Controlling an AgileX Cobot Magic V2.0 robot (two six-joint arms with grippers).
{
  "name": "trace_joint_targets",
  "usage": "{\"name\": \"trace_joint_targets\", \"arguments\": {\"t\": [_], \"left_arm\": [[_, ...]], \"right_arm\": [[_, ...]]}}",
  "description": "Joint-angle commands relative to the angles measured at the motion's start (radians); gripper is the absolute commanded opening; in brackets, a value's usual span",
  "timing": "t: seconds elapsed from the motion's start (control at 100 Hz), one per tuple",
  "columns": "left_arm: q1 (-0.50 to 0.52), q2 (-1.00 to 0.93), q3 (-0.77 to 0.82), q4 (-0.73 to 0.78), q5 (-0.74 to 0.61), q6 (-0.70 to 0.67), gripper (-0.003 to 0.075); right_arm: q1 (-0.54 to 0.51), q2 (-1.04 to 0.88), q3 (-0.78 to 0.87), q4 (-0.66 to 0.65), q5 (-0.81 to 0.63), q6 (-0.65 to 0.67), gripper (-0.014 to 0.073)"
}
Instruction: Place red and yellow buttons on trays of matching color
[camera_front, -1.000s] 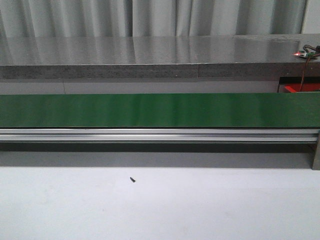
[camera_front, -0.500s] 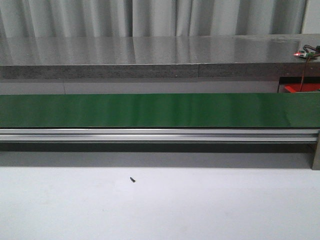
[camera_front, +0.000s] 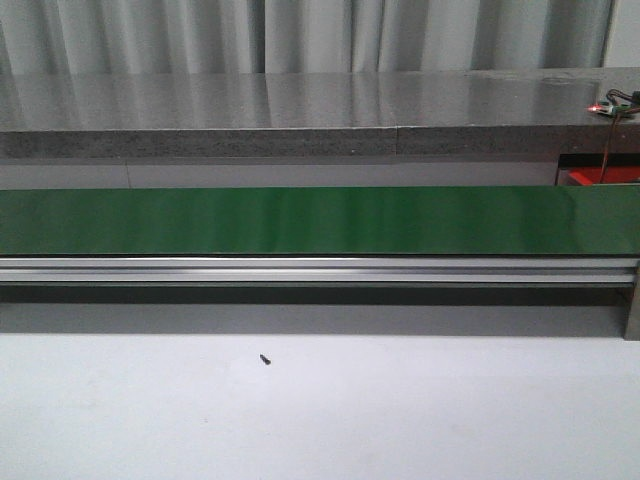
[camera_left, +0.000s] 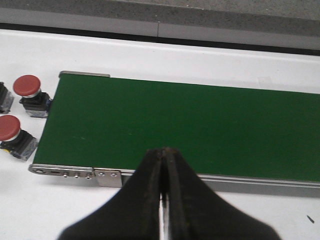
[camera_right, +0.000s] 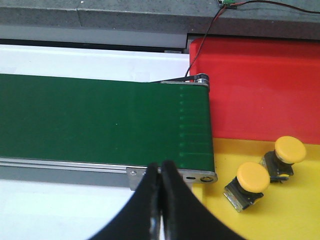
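Two red buttons (camera_left: 28, 88) (camera_left: 10, 130) stand on the white table beside one end of the green belt (camera_left: 180, 127). My left gripper (camera_left: 163, 152) is shut and empty over the belt's near rail. In the right wrist view two yellow buttons (camera_right: 252, 179) (camera_right: 289, 151) rest on the yellow tray (camera_right: 300, 210). The red tray (camera_right: 260, 90) lies beyond it with nothing on it. My right gripper (camera_right: 161, 167) is shut and empty above the belt's end plate. The front view shows the bare belt (camera_front: 300, 220) and a sliver of the red tray (camera_front: 603, 177).
An aluminium rail (camera_front: 300, 270) runs along the belt's front. A grey ledge (camera_front: 300, 110) stands behind it. A dark wire (camera_right: 200, 47) crosses the red tray to the belt's roller. A small black screw (camera_front: 265, 359) lies on the white table.
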Motion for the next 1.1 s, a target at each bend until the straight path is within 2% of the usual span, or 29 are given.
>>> {"name": "trace_joint_targets", "arguments": {"t": [0.0,0.15,0.38,0.65,0.72,0.79,0.98,1.03,1.09], "left_arm": [[0.047,-0.011,-0.027,0.006,-0.085,-0.013,-0.0019],[0.16,-0.011,-0.027,0.042,-0.087,-0.013,-0.002],[0.238,-0.011,-0.027,0.057,-0.099,-0.024,-0.0019],[0.423,-0.003,-0.027,0.057,-0.099,-0.045,-0.0002],[0.454,0.01,-0.027,0.057,-0.099,-0.045,0.0051],[0.483,0.03,-0.027,0.057,-0.099,-0.045,0.0141],[0.543,0.107,-0.027,0.05,-0.099,-0.045,0.0482],[0.552,0.133,-0.027,0.05,-0.097,-0.045,0.053],[0.564,0.163,-0.027,0.05,-0.097,-0.045,0.0538]], "right_arm": [[0.002,-0.002,-0.025,0.0,-0.081,-0.009,-0.0067],[0.002,-0.002,-0.025,0.0,-0.081,-0.008,-0.0067],[0.002,-0.002,-0.025,0.0,-0.081,-0.008,-0.0067],[0.002,-0.002,-0.025,0.0,-0.081,-0.008,-0.0067],[0.002,-0.002,-0.025,0.0,-0.081,-0.008,-0.0067],[0.002,-0.002,-0.025,0.0,-0.081,-0.008,-0.0067],[0.002,-0.002,-0.025,0.0,-0.08,-0.008,-0.0067],[0.002,-0.002,-0.025,0.0,-0.08,-0.008,-0.0067],[0.002,-0.002,-0.025,0.0,-0.08,-0.008,-0.0067]]}}
